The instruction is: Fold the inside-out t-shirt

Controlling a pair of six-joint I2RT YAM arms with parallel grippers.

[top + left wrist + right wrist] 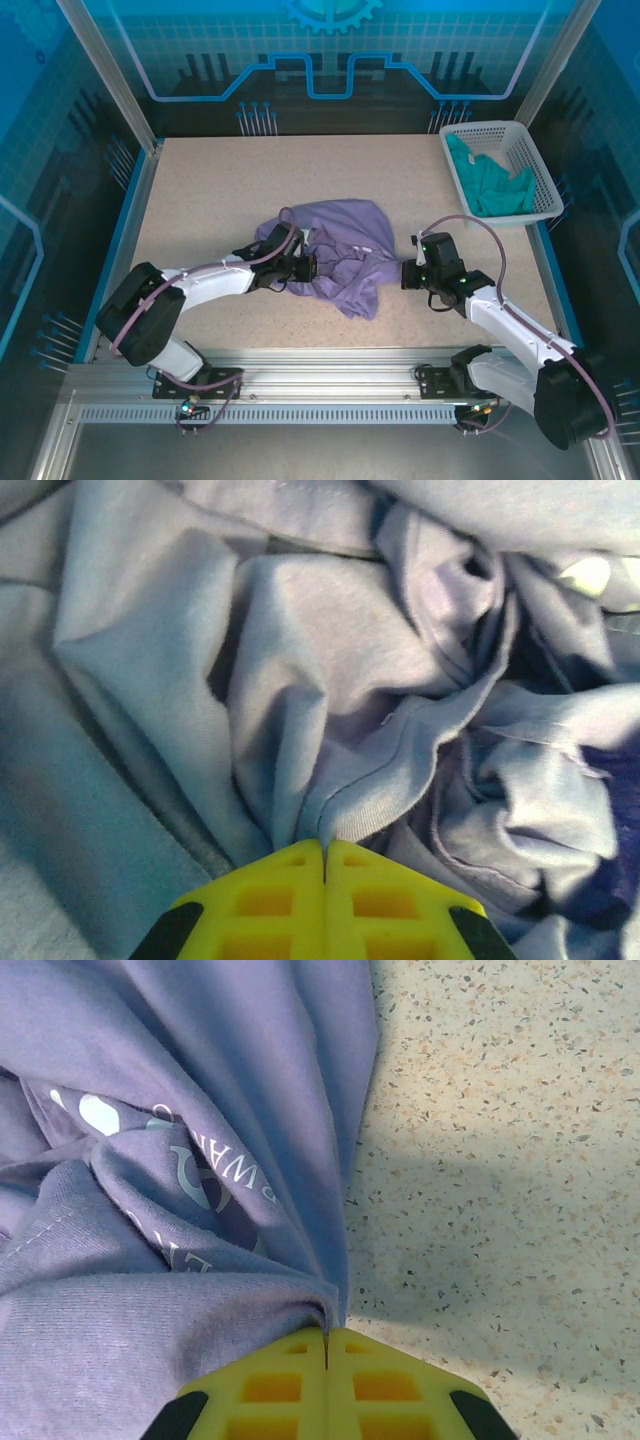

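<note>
- T-shirt (335, 255): lavender, crumpled in a wrinkled heap near the middle of the bench (220, 180), slightly toward the near edge. One tail of cloth trails toward that edge.
- Seams and stitched hems show on the outer folds in the left wrist view.
- Lettering (215, 1175): pale print, partly tucked inside the folds on the heap's right side.
- Left gripper (305, 268): at the heap's left side, yellow fingers (270, 900) pressed together, with a ridge of cloth pinched at their tips.
- Right gripper (408, 275): at the heap's right edge, fingers closed, the cloth gathered into pleats that run into the tips. Bare speckled bench lies just beside it.
- Basket (530, 150): white, slotted, at the far right corner of the bench, well apart from the t-shirt.
- Teal garment (490, 185): bunched inside the basket.
</note>
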